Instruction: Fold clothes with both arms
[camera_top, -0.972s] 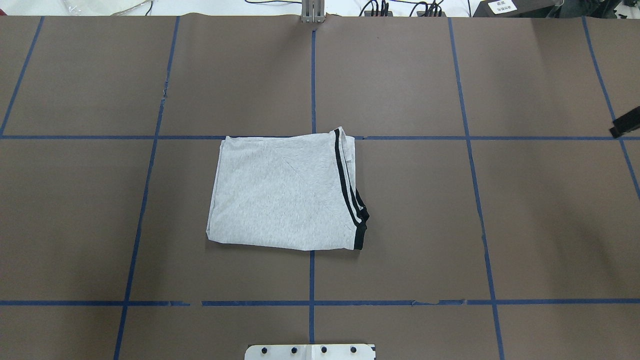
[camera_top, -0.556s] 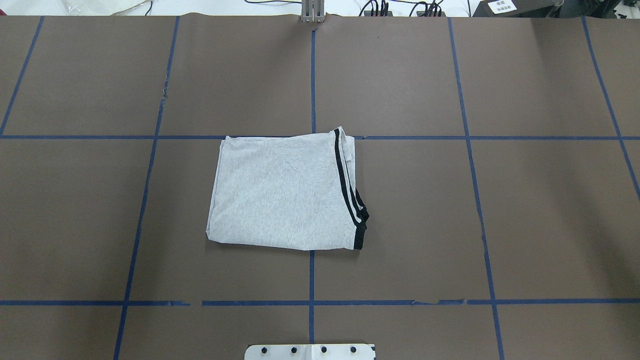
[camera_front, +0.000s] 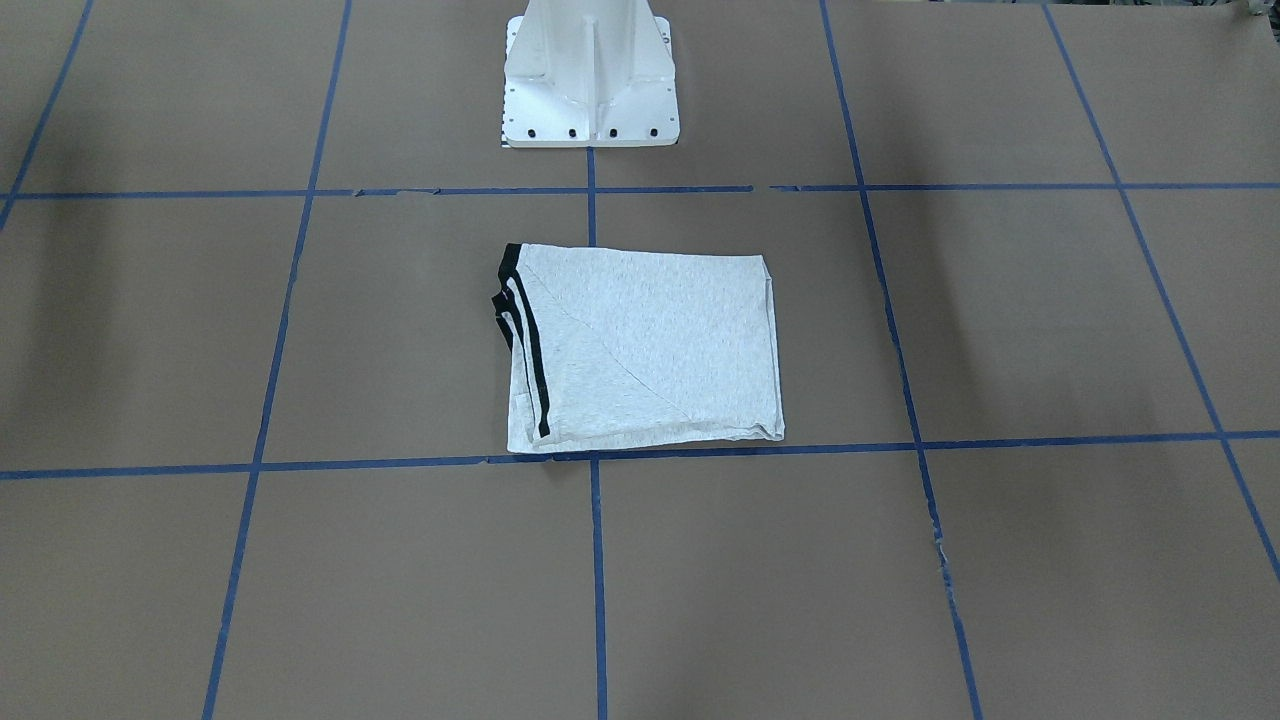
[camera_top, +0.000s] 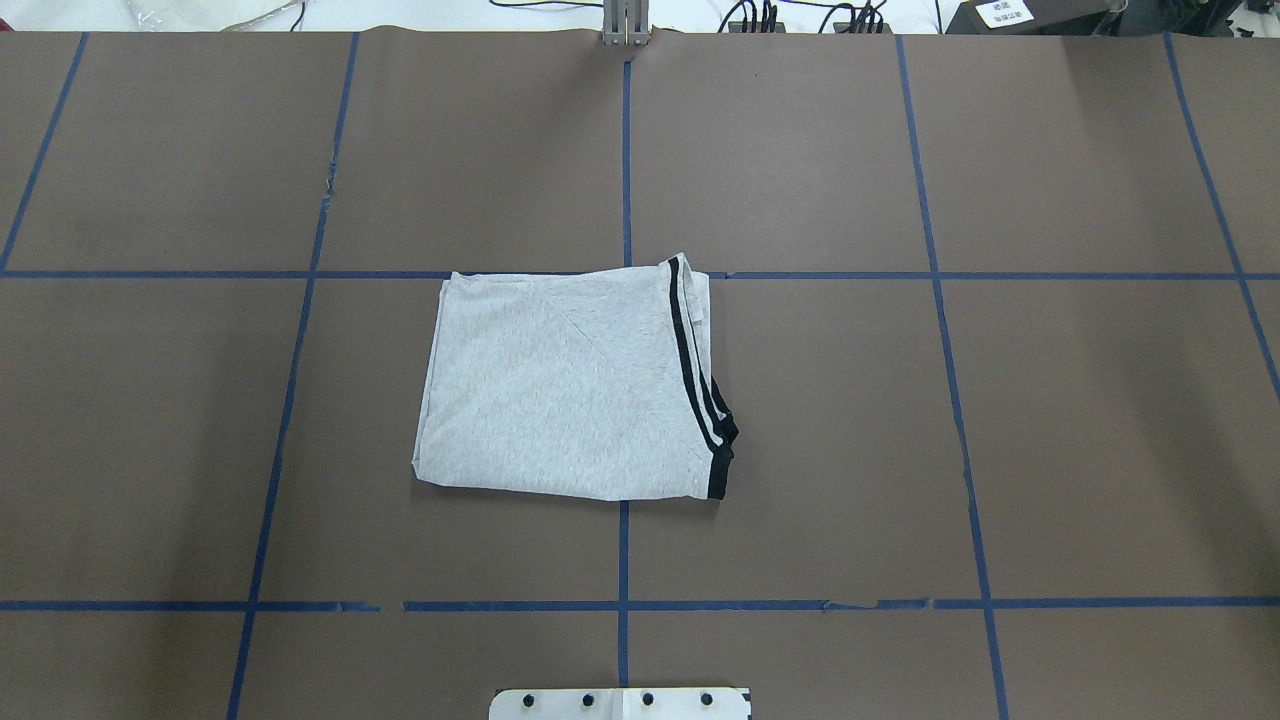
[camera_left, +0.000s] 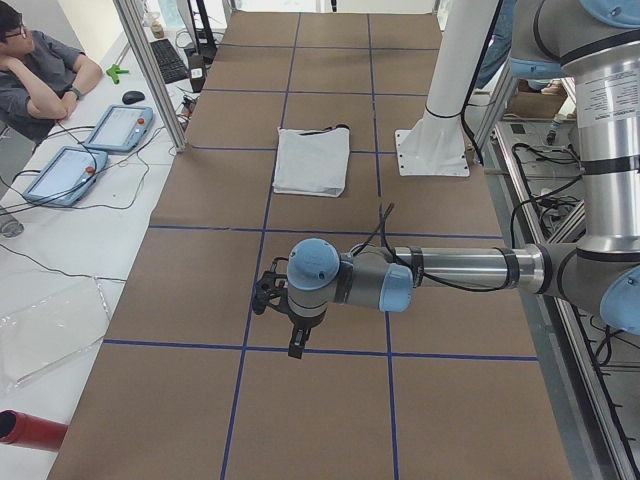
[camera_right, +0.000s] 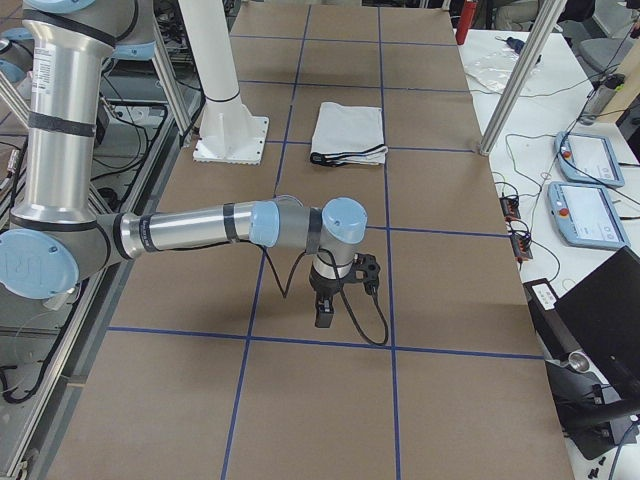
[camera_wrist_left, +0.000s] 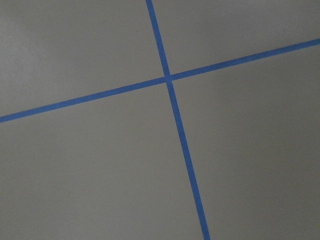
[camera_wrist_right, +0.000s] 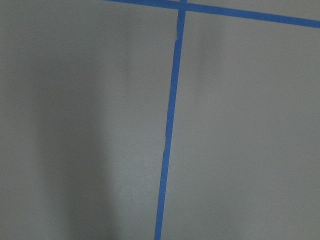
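The T-shirt (camera_top: 570, 385) is lying folded compactly mid-frame on the desk (camera_top: 900, 450), so the task is looking done; the left claw (camera_left: 297, 345) and right claw (camera_right: 324, 316) are hanging well away, their opening impossible to tell

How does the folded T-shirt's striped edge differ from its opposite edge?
The striped edge carries black bands and uneven, offset layers, toward the robot's right. The opposite edge is plain grey, one fairly even line, toward its left. Both lie flat on the table.

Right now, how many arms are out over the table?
2. Left arm over the table's left end, right arm over its right end, both well clear of the shirt.
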